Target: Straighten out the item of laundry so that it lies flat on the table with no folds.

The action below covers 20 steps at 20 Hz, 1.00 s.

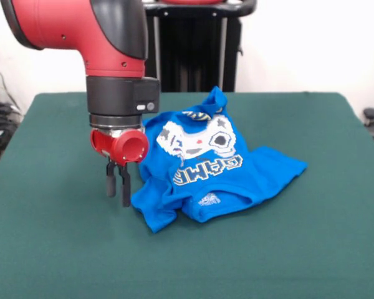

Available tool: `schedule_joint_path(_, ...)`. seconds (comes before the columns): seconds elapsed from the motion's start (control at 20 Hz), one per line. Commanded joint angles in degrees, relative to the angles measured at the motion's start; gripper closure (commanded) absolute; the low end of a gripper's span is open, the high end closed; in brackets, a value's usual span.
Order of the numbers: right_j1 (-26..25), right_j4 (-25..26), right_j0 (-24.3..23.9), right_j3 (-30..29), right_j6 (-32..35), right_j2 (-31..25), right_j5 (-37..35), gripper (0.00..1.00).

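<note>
The item of laundry (212, 165) is a bright blue T-shirt with a white-grey controller print and "GAME" lettering, lying rumpled near the middle of the table (56, 249). One part peaks up at its far side and the neckline lies at the near side. My gripper (118, 185) hangs just left of the shirt's left edge, its two black fingers (111, 182) spread apart, with nothing visible between them. Its tips are low over the cloth, beside the shirt and not on it.
The red and black arm (106, 43) fills the upper left. A black frame (193, 43) stands behind the table's far edge. Dark gear sits off the right edge (373, 118).
</note>
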<state>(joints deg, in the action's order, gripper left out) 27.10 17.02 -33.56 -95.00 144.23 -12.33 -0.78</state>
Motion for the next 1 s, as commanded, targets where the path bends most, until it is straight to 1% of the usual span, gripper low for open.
schedule_joint_path(0.05, -2.5, -2.5, 2.1, -5.9, 5.7, -6.3, -1.8, 0.00)
schedule_joint_path(0.35, -1.9, -3.3, 3.2, -7.1, 6.7, -5.5, -0.9, 0.00)
schedule_joint_path(0.55, -2.8, -3.5, 2.6, -7.1, 6.4, -6.3, -0.9, 0.00)
schedule_joint_path(0.85, -2.6, -4.2, 3.1, -7.8, 6.8, -6.1, -0.5, 0.00)
schedule_joint_path(1.0, -3.3, -4.0, 3.0, -7.5, 6.6, -6.2, -0.1, 0.00)
